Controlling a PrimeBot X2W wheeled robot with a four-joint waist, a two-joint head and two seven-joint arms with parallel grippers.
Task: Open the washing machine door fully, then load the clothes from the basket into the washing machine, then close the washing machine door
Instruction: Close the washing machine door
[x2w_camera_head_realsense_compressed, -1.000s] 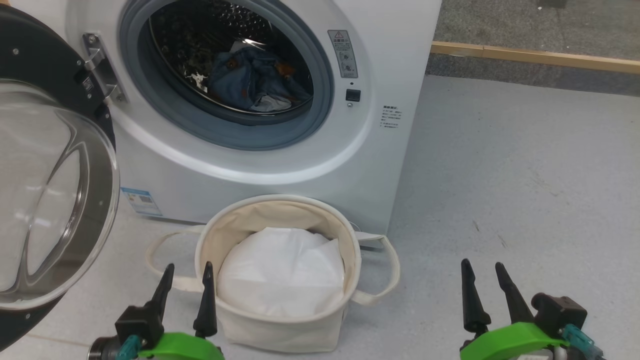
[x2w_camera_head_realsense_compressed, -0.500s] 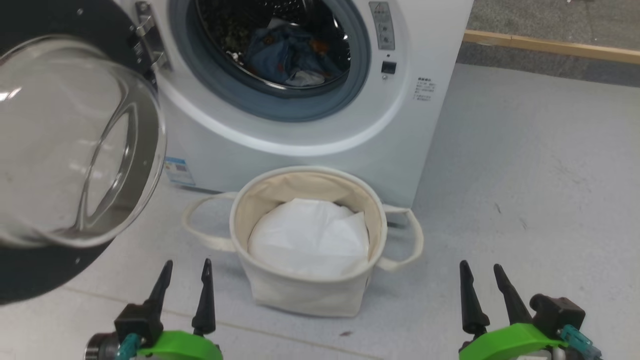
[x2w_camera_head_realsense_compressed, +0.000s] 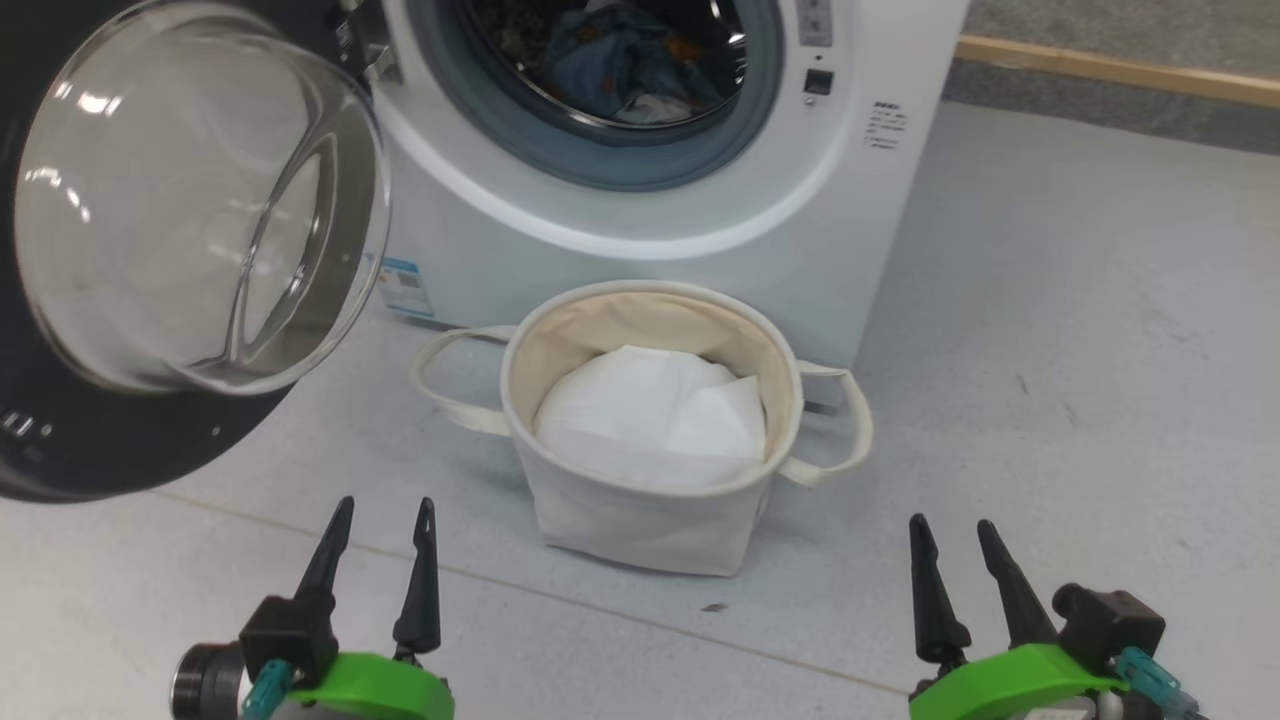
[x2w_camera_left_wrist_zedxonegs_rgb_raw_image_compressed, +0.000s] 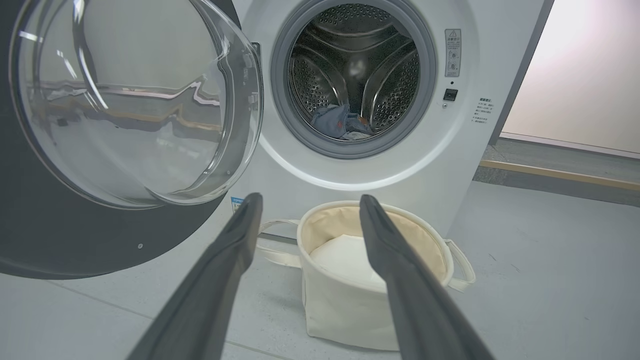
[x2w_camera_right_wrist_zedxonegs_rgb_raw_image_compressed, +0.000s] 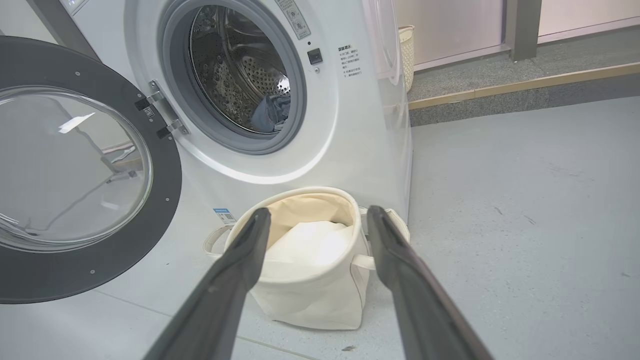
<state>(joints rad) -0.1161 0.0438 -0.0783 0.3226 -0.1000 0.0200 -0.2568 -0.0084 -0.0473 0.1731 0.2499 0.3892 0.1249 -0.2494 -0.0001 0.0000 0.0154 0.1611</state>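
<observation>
We see clothes (x2w_camera_head_realsense_compressed: 610, 65) in the washing machine (x2w_camera_head_realsense_compressed: 650, 230), a white sheet (x2w_camera_head_realsense_compressed: 650, 415) in the basket (x2w_camera_head_realsense_compressed: 640, 520); left gripper (x2w_camera_head_realsense_compressed: 386, 505) and right gripper (x2w_camera_head_realsense_compressed: 950, 525) hang released.

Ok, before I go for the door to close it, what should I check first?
1. The washing machine door swung wide open to the left: ok.
2. The clothes inside the washing machine, clear of the grey seal: ok.
3. The basket free of clothes: only a white sheet shows; beneath it, cannot tell.
4. The left gripper open and empty: ok.
5. The right gripper open and empty: ok.
6. The door's swing clears the basket: cannot tell.
</observation>
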